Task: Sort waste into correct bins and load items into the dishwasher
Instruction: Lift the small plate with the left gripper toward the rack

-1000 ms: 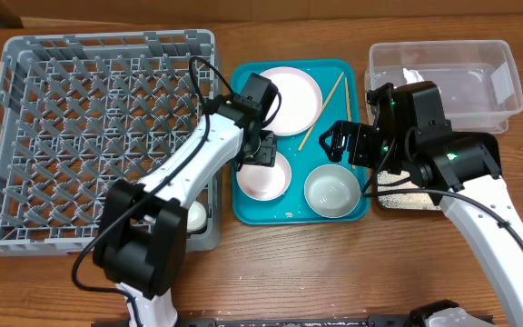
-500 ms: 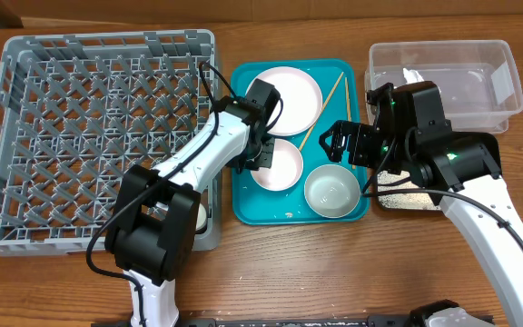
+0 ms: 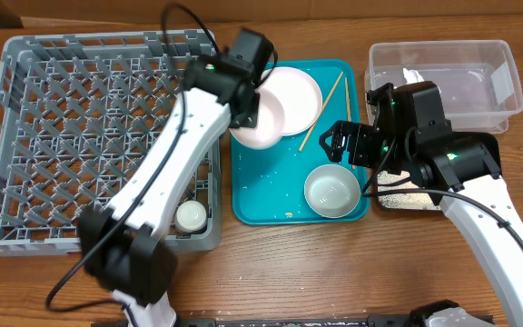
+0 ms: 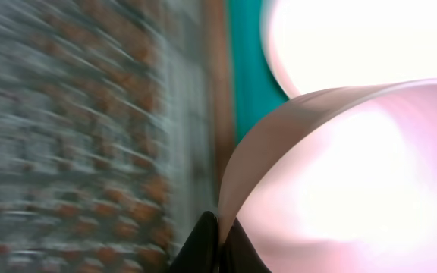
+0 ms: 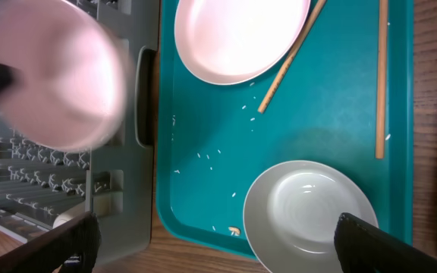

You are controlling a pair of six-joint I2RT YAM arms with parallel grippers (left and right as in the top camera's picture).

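My left gripper is shut on the rim of a white-pink plate and holds it tilted above the teal tray's left edge, beside the grey dish rack. In the left wrist view the black fingertips pinch that plate's edge. The second plate lies on the tray. Two chopsticks and a pale bowl lie there too. A white cup sits in the rack. My right gripper hangs open above the bowl, with nothing in it.
The teal tray has rice grains and a brown crumb on it. A clear tub with white paper stands at the back right. A black tray lies partly under my right arm.
My left gripper shut on the plate's rim, then lifted the plate off the tray and carried it back and left toward the rack. The right arm has not moved.
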